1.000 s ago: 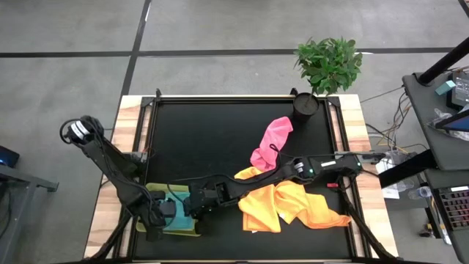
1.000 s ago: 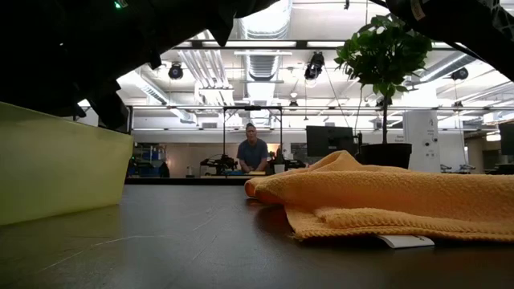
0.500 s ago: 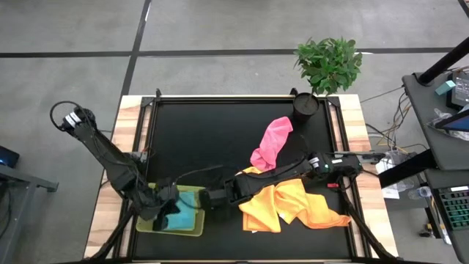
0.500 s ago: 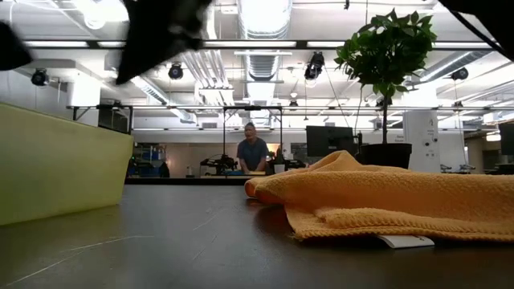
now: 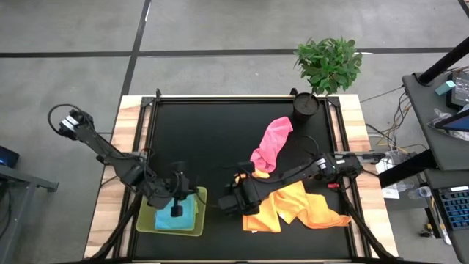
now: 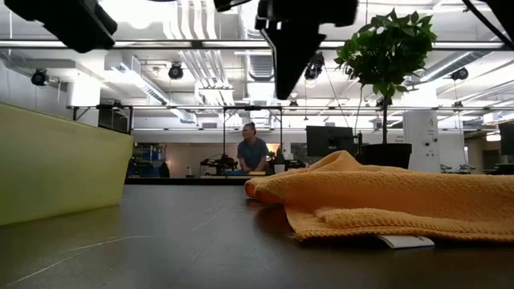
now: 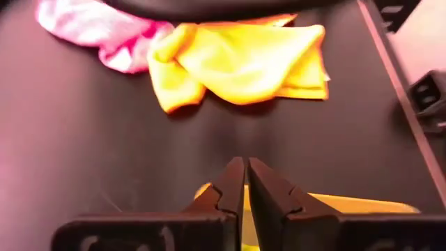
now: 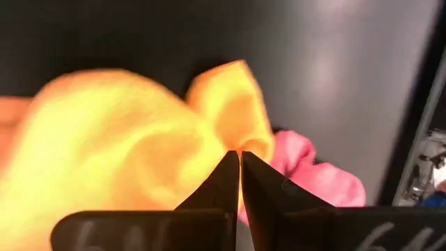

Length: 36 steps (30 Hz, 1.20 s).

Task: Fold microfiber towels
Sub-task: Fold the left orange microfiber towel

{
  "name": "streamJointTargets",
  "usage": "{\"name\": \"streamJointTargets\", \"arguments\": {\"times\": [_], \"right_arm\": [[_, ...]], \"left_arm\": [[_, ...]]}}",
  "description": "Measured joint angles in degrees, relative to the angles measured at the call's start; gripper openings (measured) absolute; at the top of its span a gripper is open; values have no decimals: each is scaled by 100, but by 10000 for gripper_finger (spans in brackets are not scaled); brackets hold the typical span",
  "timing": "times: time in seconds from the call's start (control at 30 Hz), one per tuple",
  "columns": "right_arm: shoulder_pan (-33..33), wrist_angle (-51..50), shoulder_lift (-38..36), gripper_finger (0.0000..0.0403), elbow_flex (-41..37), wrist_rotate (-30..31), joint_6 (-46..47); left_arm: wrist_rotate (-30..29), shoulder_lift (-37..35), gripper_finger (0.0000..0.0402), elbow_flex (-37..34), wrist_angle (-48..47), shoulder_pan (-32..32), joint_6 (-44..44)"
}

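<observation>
Pink towel (image 5: pixel 271 143) lying lengthwise toward the potted plant (image 5: pixel 327 67), orange towel (image 5: pixel 297 207) crumpled, both tools clenched, empty.

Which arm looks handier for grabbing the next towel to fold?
Probably the right. Its shut gripper hangs beside the orange towel and pink towel, while the left gripper, also shut, sits over the green tray.

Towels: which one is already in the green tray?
The light blue towel, lying folded in the tray under the left tool. The pink and orange ones lie crumpled on the table.
</observation>
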Motion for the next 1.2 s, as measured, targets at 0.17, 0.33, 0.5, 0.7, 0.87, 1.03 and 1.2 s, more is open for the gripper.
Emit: {"name": "streamJointTargets", "arguments": {"times": [0.17, 0.33, 0.5, 0.7, 0.87, 1.03, 1.2], "right_arm": [[182, 11, -41, 11, -261, -272, -49], [198, 237, -272, 11, -772, -271, 4], [194, 1043, -795, 11, -1679, -259, -3], [220, 2616, -1660, 11, -3140, -261, -142], [279, 4237, -2462, 11, -4539, -270, -154], [280, 5145, -3014, 27, -5579, -1061, 603], [402, 5678, -3146, 87, -6241, -1397, 867]], "left_arm": [[-65, 243, 6, -12, 84, 36, 388], [-76, 456, 6, -15, 85, 44, 400], [-92, 610, 6, -19, 77, 42, 402], [-152, 678, 6, -19, 90, 44, 405], [-246, 658, 6, -19, 256, 73, 407], [-487, 683, 6, -21, 594, 173, 666], [-670, 782, 6, -21, 1249, 388, 1290]]}}
